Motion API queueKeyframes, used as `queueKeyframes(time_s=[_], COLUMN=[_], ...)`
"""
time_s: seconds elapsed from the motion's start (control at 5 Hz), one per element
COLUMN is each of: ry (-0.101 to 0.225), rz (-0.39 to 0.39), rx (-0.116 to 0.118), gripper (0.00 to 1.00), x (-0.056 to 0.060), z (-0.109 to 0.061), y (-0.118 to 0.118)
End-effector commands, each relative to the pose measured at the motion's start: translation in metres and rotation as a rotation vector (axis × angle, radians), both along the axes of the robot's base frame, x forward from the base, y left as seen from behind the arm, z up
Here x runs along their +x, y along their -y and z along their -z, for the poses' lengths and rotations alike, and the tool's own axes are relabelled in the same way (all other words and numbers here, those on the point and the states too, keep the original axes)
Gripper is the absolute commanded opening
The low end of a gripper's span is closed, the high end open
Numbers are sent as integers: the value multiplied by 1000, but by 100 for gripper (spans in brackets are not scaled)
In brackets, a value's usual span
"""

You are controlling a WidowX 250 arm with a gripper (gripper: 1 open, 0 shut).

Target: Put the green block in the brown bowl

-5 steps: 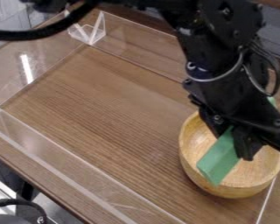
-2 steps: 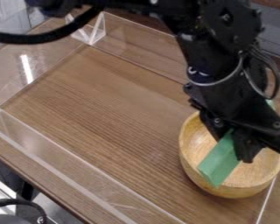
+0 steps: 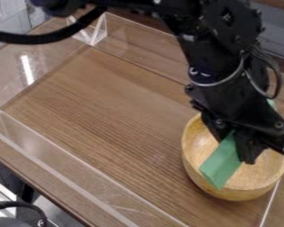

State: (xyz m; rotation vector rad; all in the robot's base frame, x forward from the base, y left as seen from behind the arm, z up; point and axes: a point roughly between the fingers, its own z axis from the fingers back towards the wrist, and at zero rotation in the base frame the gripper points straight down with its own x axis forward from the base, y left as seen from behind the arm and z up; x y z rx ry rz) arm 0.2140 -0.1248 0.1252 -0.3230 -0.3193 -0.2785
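The brown bowl point(image 3: 201, 168), a round light wooden one, stands at the lower right of the tabletop. Over its inside, the green block point(image 3: 222, 166) slants down and to the left, its lower end at the bowl's near rim. My black gripper point(image 3: 254, 146) reaches down from above and is shut on the block's middle. The fingers hide that part of the block and part of the bowl's far rim.
A dark wood-grain tabletop point(image 3: 97, 106) is ringed by low clear acrylic walls point(image 3: 61, 182). A clear triangular bracket point(image 3: 92, 32) stands at the back. The bowl sits close to the front right wall.
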Motion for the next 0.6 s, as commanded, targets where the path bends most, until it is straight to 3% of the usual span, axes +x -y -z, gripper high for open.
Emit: queueKeyframes(time_s=[0.0,0.4], ry=[27,17], rz=[-13,-20], rx=[-14,-20], gripper=[0,0], x=[6,8], z=[-6,-3], y=[-2,-3])
